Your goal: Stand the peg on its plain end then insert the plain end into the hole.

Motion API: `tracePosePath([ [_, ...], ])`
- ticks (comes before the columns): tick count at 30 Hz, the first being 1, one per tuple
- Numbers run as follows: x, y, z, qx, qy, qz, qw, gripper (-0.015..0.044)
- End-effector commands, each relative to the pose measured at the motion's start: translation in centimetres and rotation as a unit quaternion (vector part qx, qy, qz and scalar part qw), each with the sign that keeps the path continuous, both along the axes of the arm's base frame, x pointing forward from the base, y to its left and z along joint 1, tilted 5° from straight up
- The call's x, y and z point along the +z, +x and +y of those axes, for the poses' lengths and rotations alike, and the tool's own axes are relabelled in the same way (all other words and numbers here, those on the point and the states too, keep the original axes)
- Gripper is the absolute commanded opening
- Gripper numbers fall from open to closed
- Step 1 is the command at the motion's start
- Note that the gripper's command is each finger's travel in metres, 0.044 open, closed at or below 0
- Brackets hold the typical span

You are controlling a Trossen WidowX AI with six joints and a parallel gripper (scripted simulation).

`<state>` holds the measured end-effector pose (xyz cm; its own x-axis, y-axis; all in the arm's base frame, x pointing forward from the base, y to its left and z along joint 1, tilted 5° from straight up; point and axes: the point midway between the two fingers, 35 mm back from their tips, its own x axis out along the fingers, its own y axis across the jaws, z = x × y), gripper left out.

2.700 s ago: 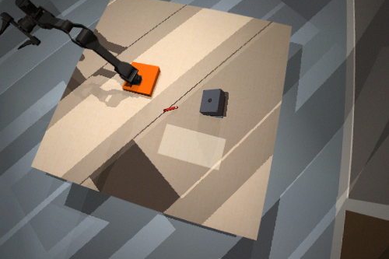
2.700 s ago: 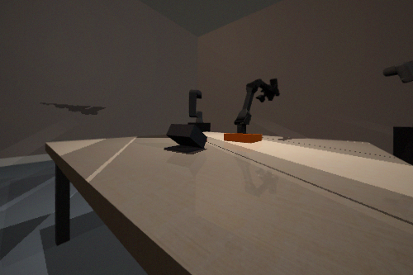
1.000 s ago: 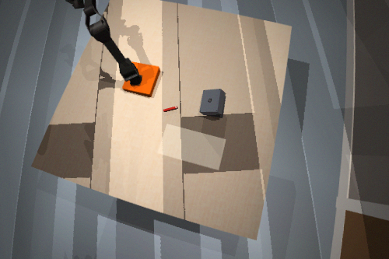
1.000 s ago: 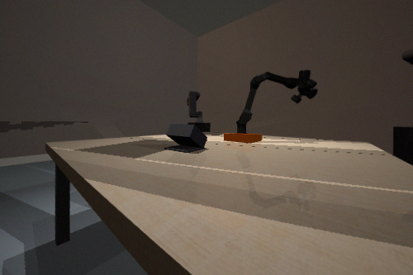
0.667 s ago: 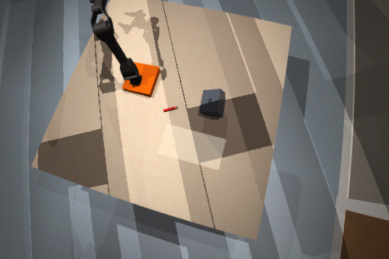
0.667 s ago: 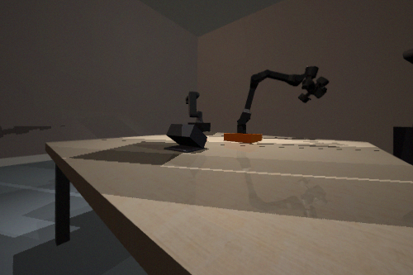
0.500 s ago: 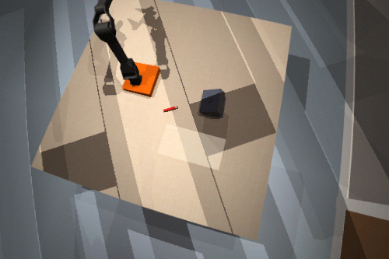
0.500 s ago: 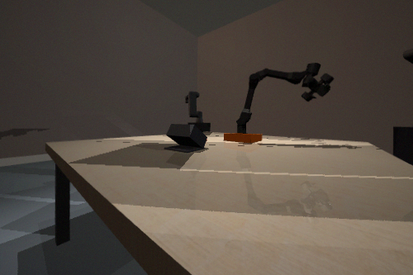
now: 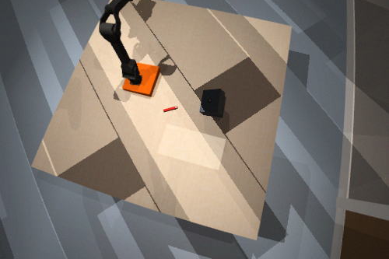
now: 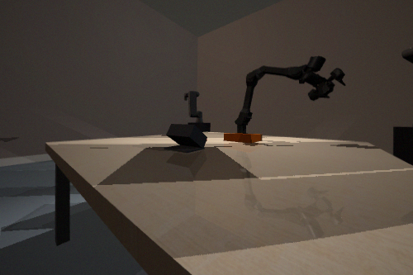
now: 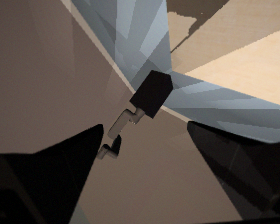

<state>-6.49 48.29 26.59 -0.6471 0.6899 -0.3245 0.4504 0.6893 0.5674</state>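
The red peg (image 9: 169, 109) lies flat on the table in the top view, its white band at the end toward the panel. I cannot make the peg out in the exterior view or the wrist view. The dark sloped panel block (image 9: 212, 103) (image 10: 187, 135) stands to the peg's right in the top view, with one small round hole (image 9: 210, 100) in its face. My gripper (image 10: 337, 90) (image 11: 145, 126) is open with nothing between its fingers. It is raised high, far from the peg and panel, at the top edge of the top view.
The arm's orange base (image 9: 141, 89) (image 10: 243, 137) stands on the table (image 9: 128, 153) (image 10: 136, 229), left of and behind the peg in the top view. Another grey arm (image 10: 192, 105) (image 11: 121, 123) stands in the background. Light and shadow patches cross the table.
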Motion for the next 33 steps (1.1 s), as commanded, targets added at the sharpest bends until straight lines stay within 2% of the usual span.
tracePosePath([
  [1, -1.5, 5.2, 0.1, -0.071, -0.035, -0.002, 0.997, 0.044],
  [9, -4.1, 14.3, -1.3, -0.194, -0.095, -0.003, 0.976, 0.044],
  [18, -7.0, 23.9, -5.3, -0.324, -0.159, 0.001, 0.933, 0.044],
  [24, -8.0, 27.8, -7.9, -0.375, -0.181, -0.002, 0.909, 0.044],
  [33, -10.7, 35.0, -15.0, -0.487, -0.247, 0.012, 0.838, 0.044],
])
